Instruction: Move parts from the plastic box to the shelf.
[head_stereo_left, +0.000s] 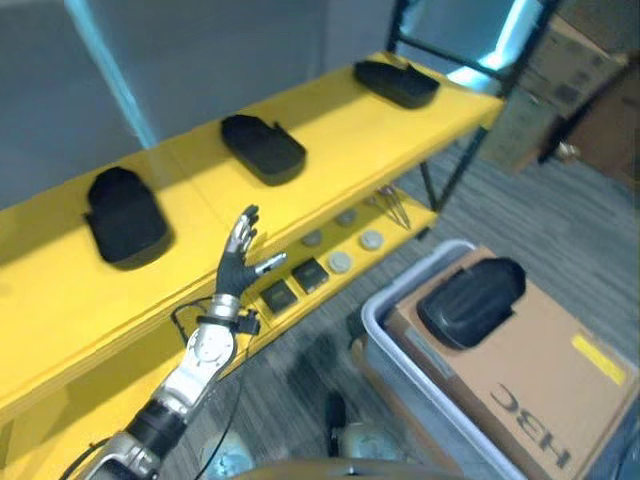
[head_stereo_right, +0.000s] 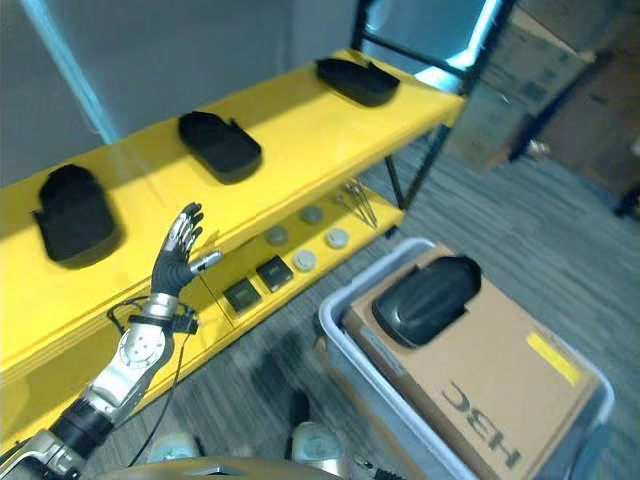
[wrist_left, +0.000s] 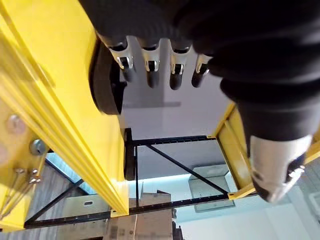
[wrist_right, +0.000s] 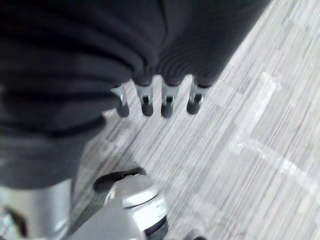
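Three black moulded parts lie spaced along the yellow top shelf (head_stereo_left: 330, 125): one to the left (head_stereo_left: 125, 215), one in the middle (head_stereo_left: 262, 148), one far right (head_stereo_left: 397, 82). A fourth black part (head_stereo_left: 470, 298) rests on a brown cardboard box (head_stereo_left: 540, 370) that sits inside the grey plastic box (head_stereo_left: 375, 310) on the floor. My left hand (head_stereo_left: 233, 268) is raised in front of the shelf's front edge, open and holding nothing. Its wrist view looks past its fingers (wrist_left: 150, 70) to a black part (wrist_left: 102, 80) on the shelf. My right hand (wrist_right: 146, 100) hangs open over the carpet.
The lower yellow shelf (head_stereo_right: 350, 235) holds several round discs (head_stereo_left: 341, 262), two small black squares (head_stereo_left: 310, 275) and thin metal rods (head_stereo_left: 392, 208). A black frame post (head_stereo_left: 455, 165) stands at the shelf's right end. Cardboard boxes (head_stereo_left: 575, 70) are stacked at the back right.
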